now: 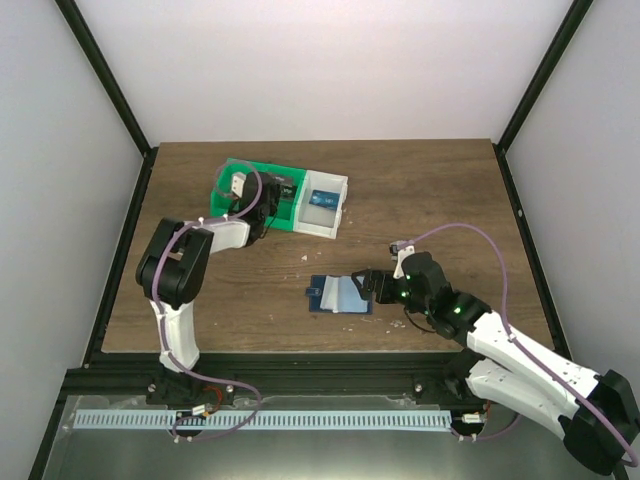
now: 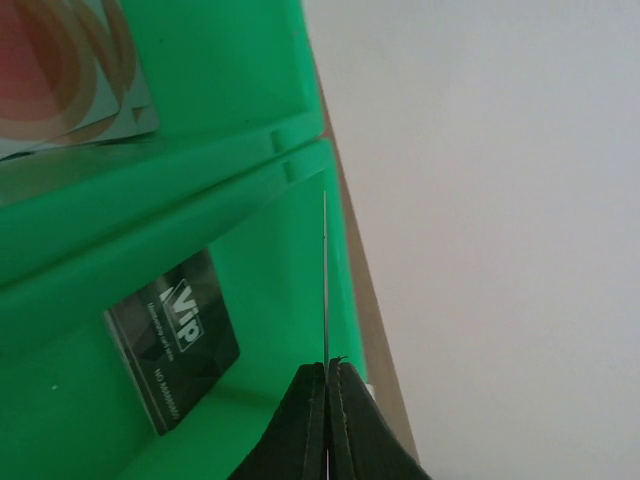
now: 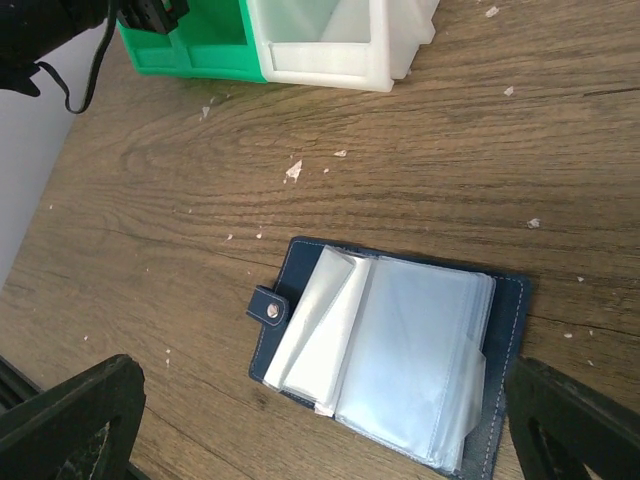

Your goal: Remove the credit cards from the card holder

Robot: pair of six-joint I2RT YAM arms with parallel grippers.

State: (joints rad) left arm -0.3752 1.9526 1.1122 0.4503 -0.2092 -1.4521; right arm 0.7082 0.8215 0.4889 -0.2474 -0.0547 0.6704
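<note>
though edge-on, card in left tool

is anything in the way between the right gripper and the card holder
Nothing visible. The card holder lies open on bare wood, just ahead of the open right gripper, framed between its two fingers in the wrist view. The green bin and white bin sit farther back, well clear.

The only legible word is "VIP", in pale capitals on a dark card lying flat in one compartment of the green bin, far left on the worktop. Finer print runs beside it on the same card, too small to read.
</note>
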